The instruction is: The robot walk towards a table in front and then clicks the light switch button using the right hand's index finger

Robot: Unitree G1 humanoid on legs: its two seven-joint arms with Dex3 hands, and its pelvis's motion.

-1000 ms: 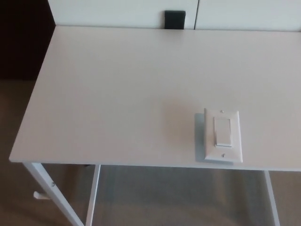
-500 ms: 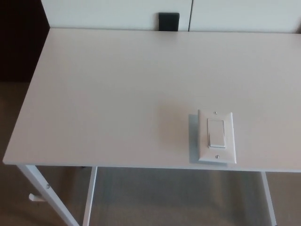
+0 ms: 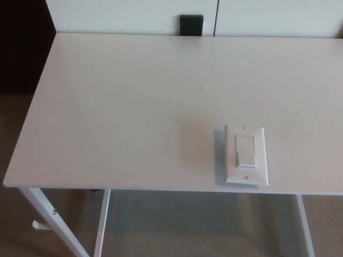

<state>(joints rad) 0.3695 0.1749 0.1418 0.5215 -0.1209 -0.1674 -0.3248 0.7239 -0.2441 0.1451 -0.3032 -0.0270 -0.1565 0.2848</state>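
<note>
Switch plate (image 3: 246, 155), white, flat near right of near edge on pale table (image 3: 123, 107); rocker (image 3: 246, 151) centred. Hands out of sight, finger state impossible to tell.

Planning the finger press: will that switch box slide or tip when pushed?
The light switch lies flat on the table, so tipping seems unlikely. The smooth tabletop might let it slide. It sits near the front edge, so press straight down.

White light switch (image 3: 246, 155) on the table (image 3: 123, 107).
It lies flat near the table's near edge, right of centre, rocker button (image 3: 246, 150) facing up.
</note>
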